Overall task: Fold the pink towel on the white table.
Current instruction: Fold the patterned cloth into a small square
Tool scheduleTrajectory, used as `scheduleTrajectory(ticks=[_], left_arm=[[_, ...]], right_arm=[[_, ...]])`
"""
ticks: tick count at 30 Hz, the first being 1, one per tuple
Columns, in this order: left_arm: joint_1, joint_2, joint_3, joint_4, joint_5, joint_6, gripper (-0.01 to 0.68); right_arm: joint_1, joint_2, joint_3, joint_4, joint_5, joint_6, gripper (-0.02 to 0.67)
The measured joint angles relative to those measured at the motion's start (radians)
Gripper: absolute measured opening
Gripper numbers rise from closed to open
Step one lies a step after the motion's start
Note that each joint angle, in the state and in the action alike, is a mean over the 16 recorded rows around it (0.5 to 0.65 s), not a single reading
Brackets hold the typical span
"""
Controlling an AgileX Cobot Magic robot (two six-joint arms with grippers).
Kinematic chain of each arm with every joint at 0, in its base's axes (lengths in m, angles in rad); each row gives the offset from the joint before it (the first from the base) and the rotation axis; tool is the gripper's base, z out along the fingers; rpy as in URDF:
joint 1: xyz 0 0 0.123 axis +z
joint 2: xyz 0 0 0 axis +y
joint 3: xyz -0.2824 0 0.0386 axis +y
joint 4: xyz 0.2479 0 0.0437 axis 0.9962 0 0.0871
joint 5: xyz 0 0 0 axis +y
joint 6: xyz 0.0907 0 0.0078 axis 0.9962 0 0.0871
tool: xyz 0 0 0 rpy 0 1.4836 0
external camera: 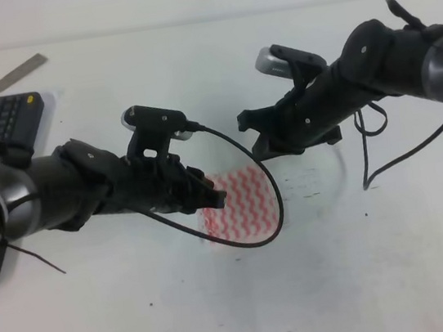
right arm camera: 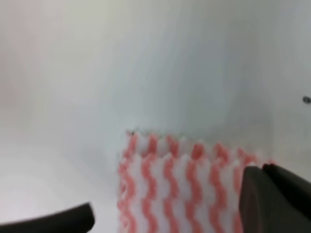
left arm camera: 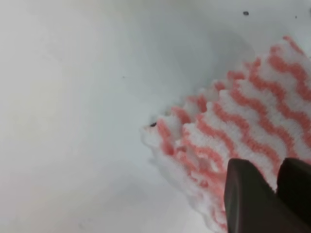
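Currently | pink towel (external camera: 244,206) folded on white table (external camera: 345,281) | left tool (external camera: 213,196) together | right tool (external camera: 272,146) state unclear

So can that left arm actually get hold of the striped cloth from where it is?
Probably yes. The left gripper sits right at the near edge of the pink towel, with its fingers over the cloth. Only its own cable loops nearby; the right gripper stays behind.
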Motion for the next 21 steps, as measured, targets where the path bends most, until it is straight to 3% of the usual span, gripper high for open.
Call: scheduleTrajectory(ticks=[21], left_arm=[[0.004, -0.038, 0.000, 0.029, -0.021, 0.005, 0.131]], right_arm=[[0.000, 0.121, -0.110, 0.008, 0.068, 0.000, -0.019]])
